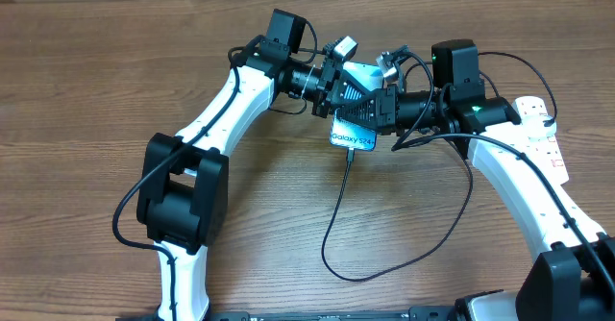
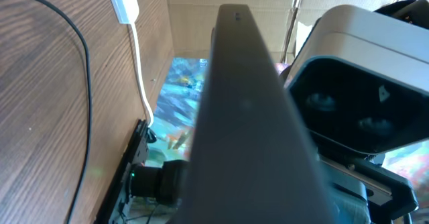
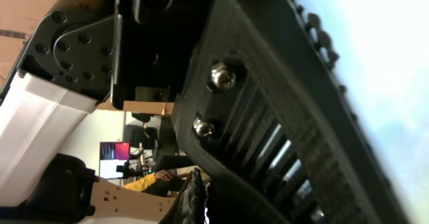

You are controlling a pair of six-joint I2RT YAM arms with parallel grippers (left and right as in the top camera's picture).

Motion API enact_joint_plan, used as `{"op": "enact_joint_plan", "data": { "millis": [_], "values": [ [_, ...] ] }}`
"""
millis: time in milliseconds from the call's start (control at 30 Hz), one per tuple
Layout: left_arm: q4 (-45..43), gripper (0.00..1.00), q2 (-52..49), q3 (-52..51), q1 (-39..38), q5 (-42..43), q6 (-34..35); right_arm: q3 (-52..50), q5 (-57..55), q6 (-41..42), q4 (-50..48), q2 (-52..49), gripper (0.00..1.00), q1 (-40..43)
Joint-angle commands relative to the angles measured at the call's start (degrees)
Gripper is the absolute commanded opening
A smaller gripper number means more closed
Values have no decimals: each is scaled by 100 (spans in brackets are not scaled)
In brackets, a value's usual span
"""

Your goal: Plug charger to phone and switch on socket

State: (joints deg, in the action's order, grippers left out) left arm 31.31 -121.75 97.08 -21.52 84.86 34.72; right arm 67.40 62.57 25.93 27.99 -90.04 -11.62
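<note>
Pinching the phone (image 1: 354,135), left claw (image 1: 336,85) and right claw (image 1: 384,104) hold it aloft; charger (image 1: 347,167) looks seated, socket (image 1: 531,107) switch needs pressing next.

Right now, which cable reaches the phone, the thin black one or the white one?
The thin black cable: its end meets the phone's lower edge, under the Galaxy label. The white cord lies off by the power strip.
</note>
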Motion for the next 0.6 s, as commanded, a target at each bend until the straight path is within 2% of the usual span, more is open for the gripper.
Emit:
{"op": "enact_joint_plan", "data": {
  "millis": [0,33,200,233,333,567],
  "values": [
    [-28,4,269,17,116,581,-48,90,-243,-17,-9,61,18,55],
    [-31,4,269,17,136,581,-50,90,-203,-20,-9,61,27,90],
    [-201,4,269,17,216,579,-46,92,205,-44,-9,66,58,315],
    [-214,4,269,17,227,577,-46,92,254,-46,-4,68,62,352],
    [-271,4,269,17,245,577,-39,92,376,-74,42,68,69,402],
    [-503,4,269,17,249,573,179,92,398,-697,817,70,74,409]
  ]
}}
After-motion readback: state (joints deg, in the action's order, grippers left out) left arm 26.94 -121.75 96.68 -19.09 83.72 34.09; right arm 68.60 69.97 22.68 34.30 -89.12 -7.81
